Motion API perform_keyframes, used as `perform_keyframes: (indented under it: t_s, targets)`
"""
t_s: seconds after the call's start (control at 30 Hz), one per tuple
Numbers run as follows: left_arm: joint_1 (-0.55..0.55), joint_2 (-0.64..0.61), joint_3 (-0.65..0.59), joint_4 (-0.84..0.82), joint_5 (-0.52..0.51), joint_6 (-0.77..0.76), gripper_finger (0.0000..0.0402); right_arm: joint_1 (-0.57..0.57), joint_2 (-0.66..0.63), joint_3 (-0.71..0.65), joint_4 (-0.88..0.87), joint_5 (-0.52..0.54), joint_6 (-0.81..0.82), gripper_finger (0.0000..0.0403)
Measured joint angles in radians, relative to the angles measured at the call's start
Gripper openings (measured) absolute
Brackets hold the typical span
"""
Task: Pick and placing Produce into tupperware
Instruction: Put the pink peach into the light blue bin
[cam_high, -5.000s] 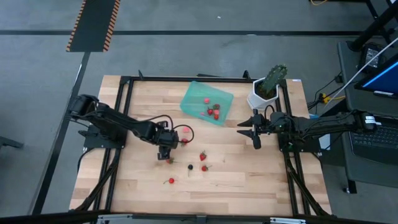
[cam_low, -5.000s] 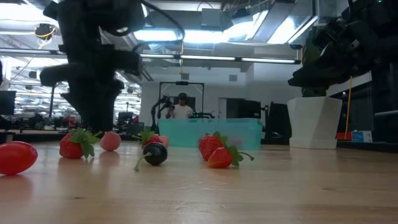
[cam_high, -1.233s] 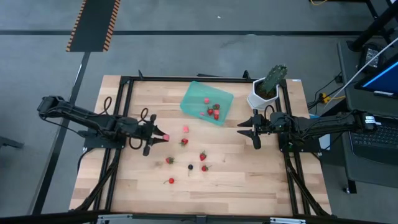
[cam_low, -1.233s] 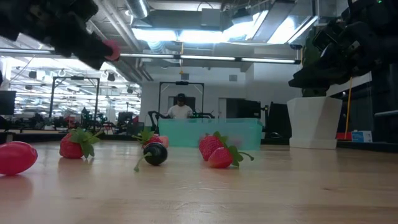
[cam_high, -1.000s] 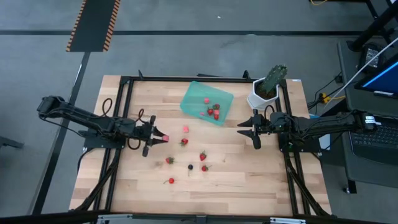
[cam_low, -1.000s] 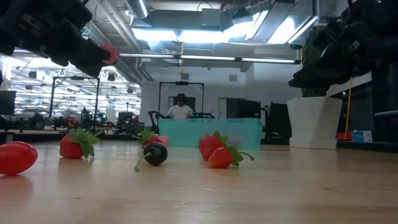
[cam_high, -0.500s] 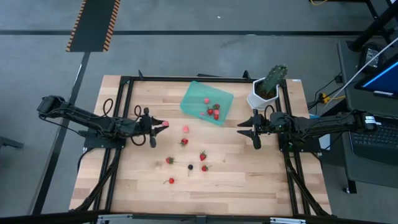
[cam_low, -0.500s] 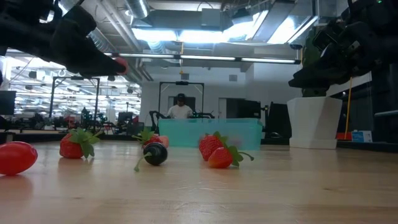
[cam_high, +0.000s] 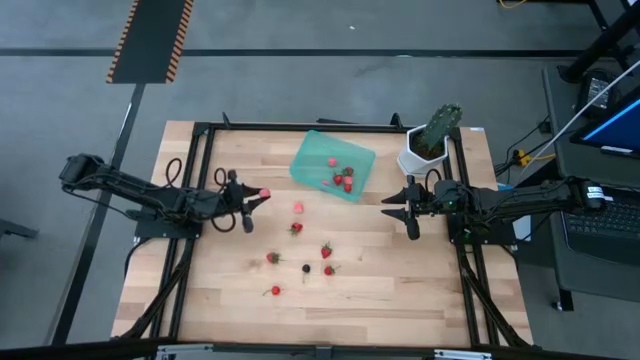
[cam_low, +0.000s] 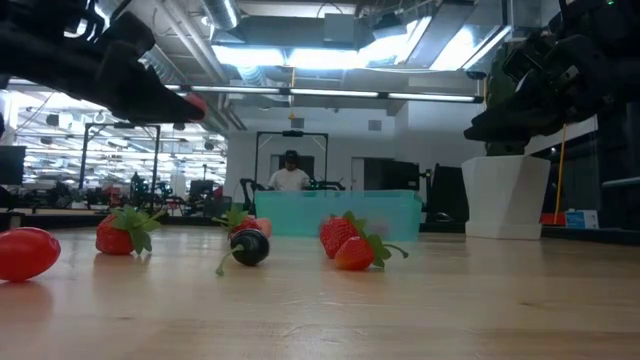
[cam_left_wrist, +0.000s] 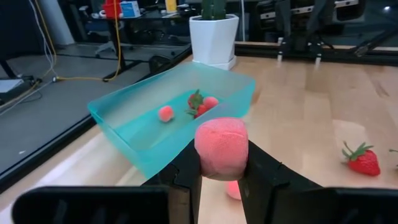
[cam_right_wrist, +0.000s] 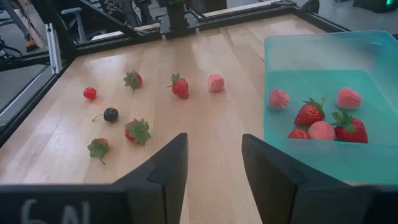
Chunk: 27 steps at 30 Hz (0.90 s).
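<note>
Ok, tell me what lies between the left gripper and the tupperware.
In the high view, only bare wood separates the left gripper, fingers shut on a pink berry, from the tupperware.

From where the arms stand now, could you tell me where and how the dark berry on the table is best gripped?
Grip the dark berry across its round body, coming straight down from above. It lies on the bare table with its thin stem trailing to one side, so the fingers should close on the body, not the stem. The strawberries beside it stand apart, probably leaving room.

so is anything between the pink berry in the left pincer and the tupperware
Nothing visible. The left pincer holds the pink berry above the table, and the stretch to the teal tupperware shows only bare wood.
</note>
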Motion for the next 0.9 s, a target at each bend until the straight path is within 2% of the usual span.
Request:
perform_keyframes:
  t_s: [0.27, 0.57, 0.9]
  targets:
    - [0.098, 0.042, 0.053, -0.003, 0.073, 0.031, 0.0071, 0.0, 0.0, 0.0, 0.0, 0.0, 0.0, 0.0154]
    - [0.315, 0.238, 0.145, 0.005, 0.28, 0.06, 0.0071, 0.0, 0.0, 0.0, 0.0, 0.0, -0.002, 0.0154]
    - [0.462, 0.451, 0.288, 0.053, 0.389, 0.136, 0.0071, 0.0, 0.0, 0.0, 0.0, 0.0, -0.001, 0.0154]
